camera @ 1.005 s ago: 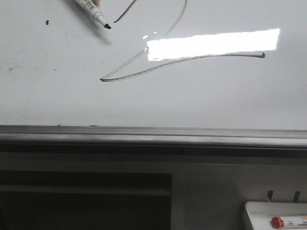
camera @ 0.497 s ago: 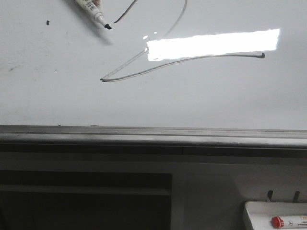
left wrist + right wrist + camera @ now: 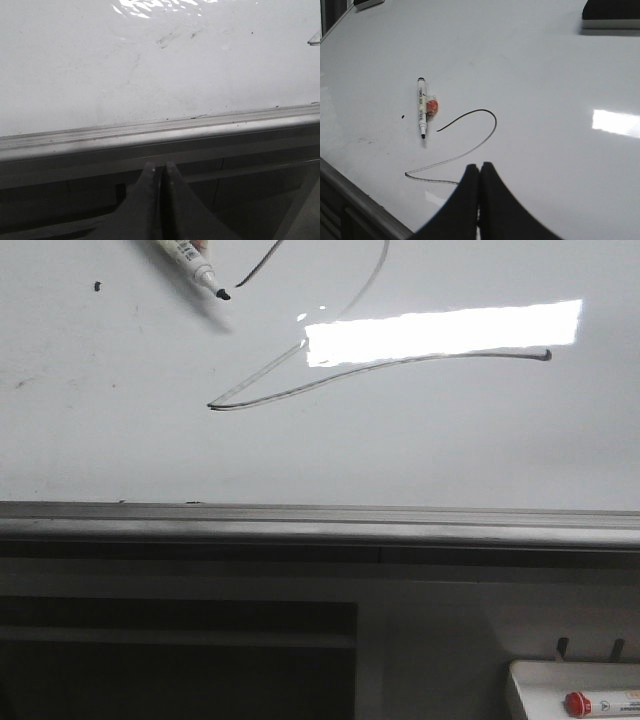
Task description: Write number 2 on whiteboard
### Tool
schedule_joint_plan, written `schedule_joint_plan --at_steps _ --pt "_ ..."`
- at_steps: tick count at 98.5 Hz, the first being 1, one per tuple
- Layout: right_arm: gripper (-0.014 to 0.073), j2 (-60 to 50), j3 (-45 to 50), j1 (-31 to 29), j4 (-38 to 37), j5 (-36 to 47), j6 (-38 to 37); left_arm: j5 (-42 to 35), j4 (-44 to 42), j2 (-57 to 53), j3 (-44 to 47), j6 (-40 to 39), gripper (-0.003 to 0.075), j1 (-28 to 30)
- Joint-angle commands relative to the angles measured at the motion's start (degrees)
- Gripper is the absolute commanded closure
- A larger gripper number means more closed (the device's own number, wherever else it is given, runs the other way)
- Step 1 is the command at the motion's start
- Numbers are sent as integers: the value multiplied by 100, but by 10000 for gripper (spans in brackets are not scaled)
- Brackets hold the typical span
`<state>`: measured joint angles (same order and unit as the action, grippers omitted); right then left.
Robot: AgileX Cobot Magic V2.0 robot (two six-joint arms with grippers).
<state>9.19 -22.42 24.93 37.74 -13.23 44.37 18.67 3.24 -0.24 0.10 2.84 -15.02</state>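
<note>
Nearest the robot in the front view, a small white tray (image 3: 575, 690) sits at the lower right below the board, holding a red-capped marker (image 3: 600, 703). Above it runs the grey metal edge rail (image 3: 320, 523) of the whiteboard (image 3: 120, 440), a large glossy white surface with a bright rectangular glare patch (image 3: 445, 332).

The left gripper (image 3: 160, 172) hangs just below that rail, its two dark fingers pressed together with nothing between them. The right gripper (image 3: 479, 172) hovers over the board, fingers likewise closed against each other and empty.

On the board lies the number 2 (image 3: 340, 375), a thin black line: a long wavy base stroke, a sharp corner at the left, then a diagonal rising into a curved top that runs past the frame edge in the front view. The right wrist view shows the curve whole.

Just beside the start of the curved top rests a black marker (image 3: 422, 107), uncapped, propped against a round orange-red object with its tip raised off the board. A small dark speck (image 3: 402, 117) sits near it. Farther back, a dark eraser-like block (image 3: 610, 14) rests at the far edge.
</note>
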Motion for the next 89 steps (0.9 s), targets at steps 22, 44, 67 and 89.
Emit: schedule_joint_plan --at_steps 22,44,67,89 --pt "654 55 -143 -35 66 410 -12 -353 8 -156 54 -50 741 26" --pt "654 -10 2 -35 66 465 -12 -353 8 -156 54 -50 741 26" --pt "654 -10 530 -35 66 1247 -12 -356 8 -156 54 -50 741 26" --pt "654 -10 1899 -341 -4298 2261 -4978 -356 19 -156 54 -50 741 26"
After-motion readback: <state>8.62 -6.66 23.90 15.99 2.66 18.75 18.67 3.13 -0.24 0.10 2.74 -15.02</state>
